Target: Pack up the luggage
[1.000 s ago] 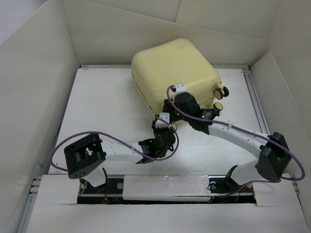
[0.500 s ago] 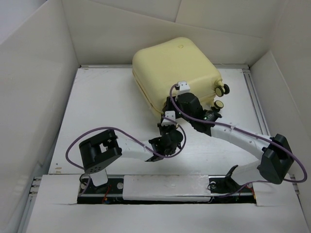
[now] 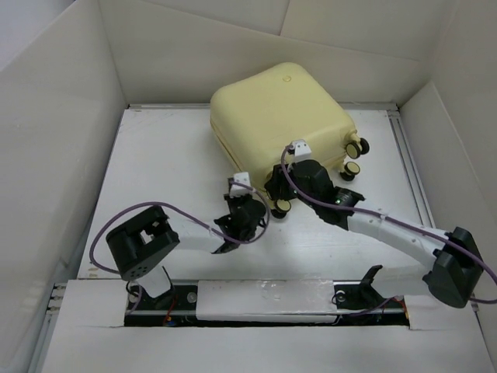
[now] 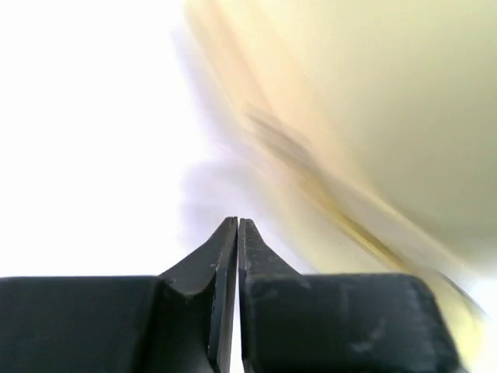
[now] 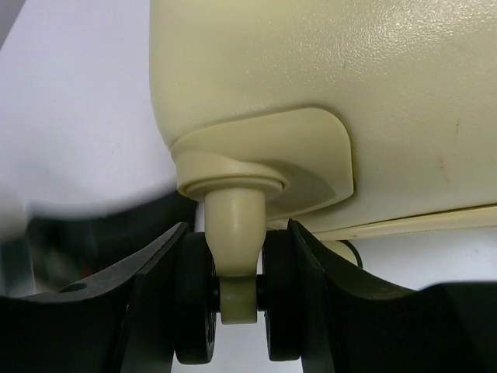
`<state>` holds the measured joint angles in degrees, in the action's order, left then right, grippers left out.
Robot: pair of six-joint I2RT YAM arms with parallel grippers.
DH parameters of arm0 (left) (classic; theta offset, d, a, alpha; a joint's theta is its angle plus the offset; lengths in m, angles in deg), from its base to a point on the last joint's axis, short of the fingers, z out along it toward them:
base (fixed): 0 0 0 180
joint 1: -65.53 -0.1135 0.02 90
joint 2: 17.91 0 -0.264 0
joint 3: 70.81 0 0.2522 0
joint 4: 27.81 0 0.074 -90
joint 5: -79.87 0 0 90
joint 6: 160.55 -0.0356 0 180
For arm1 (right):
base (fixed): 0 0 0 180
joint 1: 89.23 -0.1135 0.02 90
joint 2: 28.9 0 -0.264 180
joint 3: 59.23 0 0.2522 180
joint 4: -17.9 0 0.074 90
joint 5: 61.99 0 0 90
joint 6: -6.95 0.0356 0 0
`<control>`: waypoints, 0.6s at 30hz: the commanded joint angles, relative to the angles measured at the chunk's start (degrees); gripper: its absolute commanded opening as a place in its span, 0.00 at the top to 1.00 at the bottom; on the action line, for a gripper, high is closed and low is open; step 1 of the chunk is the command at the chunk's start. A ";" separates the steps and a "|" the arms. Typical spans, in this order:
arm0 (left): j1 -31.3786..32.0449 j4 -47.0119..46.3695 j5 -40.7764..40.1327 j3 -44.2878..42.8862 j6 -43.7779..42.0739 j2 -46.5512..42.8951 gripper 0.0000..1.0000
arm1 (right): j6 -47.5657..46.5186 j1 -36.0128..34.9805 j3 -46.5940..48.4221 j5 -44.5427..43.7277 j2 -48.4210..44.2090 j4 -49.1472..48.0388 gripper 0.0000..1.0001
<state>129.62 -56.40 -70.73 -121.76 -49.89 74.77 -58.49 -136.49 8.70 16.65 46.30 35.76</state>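
Pale yellow hard shell, one item: the luggage [image 3: 279, 116], lid down and lying flat on the white table [image 3: 155, 171] toward 12 o'clock, a small round emblem [image 3: 289, 78] near its far edge and cream-and-black casters at its 3 o'clock side. Changes we log over the last second: the left gripper [image 4: 237, 223] has gone from part-open to fully closed on nothing and has swung to the case's 7 o'clock corner, tips just beside the seam; the right gripper [image 5: 238, 227] has stayed round the caster wheel [image 5: 196, 295] at the 6 o'clock corner, a finger against each side. We judge the right arm to be steadying the closed case while the left works the seam; contents hidden from us
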 commanded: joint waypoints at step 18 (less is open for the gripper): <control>6.91 6.22 15.42 12.67 13.79 -22.47 0.94 | 0.32 -1.60 -0.74 14.69 -11.04 -0.23 1.00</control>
<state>133.10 -48.35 -59.19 -108.67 -36.14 51.80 -59.21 -137.08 2.73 25.72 35.35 43.30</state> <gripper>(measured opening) 0.051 0.556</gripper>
